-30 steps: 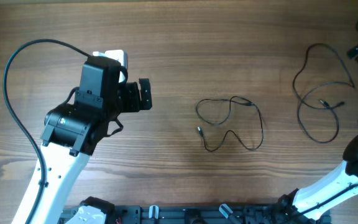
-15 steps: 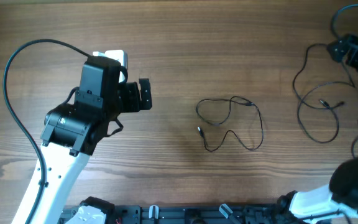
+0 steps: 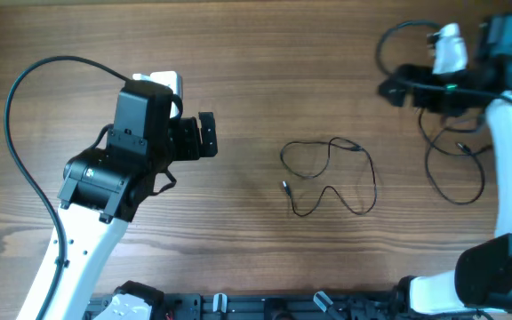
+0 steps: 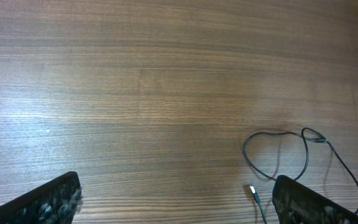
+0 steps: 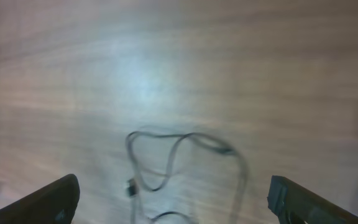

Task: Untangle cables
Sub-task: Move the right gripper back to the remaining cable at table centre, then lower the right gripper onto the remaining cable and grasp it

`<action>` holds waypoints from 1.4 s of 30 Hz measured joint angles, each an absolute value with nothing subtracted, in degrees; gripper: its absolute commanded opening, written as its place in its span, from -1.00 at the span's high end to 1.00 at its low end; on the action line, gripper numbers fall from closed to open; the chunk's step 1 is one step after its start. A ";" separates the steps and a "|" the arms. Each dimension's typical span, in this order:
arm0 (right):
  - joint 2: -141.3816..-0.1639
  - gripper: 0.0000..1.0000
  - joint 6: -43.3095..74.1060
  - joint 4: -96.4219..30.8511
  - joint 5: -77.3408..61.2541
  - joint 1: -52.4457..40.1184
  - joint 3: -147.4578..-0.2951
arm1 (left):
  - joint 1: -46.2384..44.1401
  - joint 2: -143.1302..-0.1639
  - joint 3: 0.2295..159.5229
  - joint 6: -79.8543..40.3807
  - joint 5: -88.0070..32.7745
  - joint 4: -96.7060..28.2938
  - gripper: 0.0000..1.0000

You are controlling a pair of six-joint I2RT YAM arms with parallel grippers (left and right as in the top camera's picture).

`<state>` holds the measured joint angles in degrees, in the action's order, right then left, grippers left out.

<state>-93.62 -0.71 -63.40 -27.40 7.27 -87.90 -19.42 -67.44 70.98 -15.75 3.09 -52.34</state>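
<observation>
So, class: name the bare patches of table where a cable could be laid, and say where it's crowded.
Bare wood: between the left gripper and the centre cable; the table strip beyond that cable; a narrower gap between it and the right cable. Crowded: the right side, where the right arm overhangs that cable.

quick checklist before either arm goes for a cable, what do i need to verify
1. Left gripper open and empty: ok.
2. Right gripper open and empty: ok.
3. Centre cable lying apart from the right-hand cable: ok.
4. Centre cable free of knots: cannot tell; one loop seems to cross itself.
5. Right-hand cable fully in view: not ok; the right arm covers part of it from overhead.
6. Right wrist view sharp enough to aim: not ok; blurred.
</observation>
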 measured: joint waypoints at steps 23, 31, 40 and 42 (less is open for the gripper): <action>-93.65 -0.99 28.18 -60.88 -21.23 -11.44 -71.70 | -19.42 -67.44 70.98 -15.75 3.11 -52.31 -1.00; -93.65 -0.94 36.93 -62.19 -28.58 -11.60 -71.70 | -19.42 -67.44 70.98 -15.75 3.11 -52.31 -1.00; -93.65 -0.97 57.43 -65.14 -17.43 -19.99 -71.68 | -19.42 -67.44 70.98 -15.75 3.09 -52.31 -1.00; -93.65 -0.98 60.86 -64.88 -15.92 -22.79 -71.68 | -19.42 -67.44 70.98 -15.75 3.09 -52.31 -1.00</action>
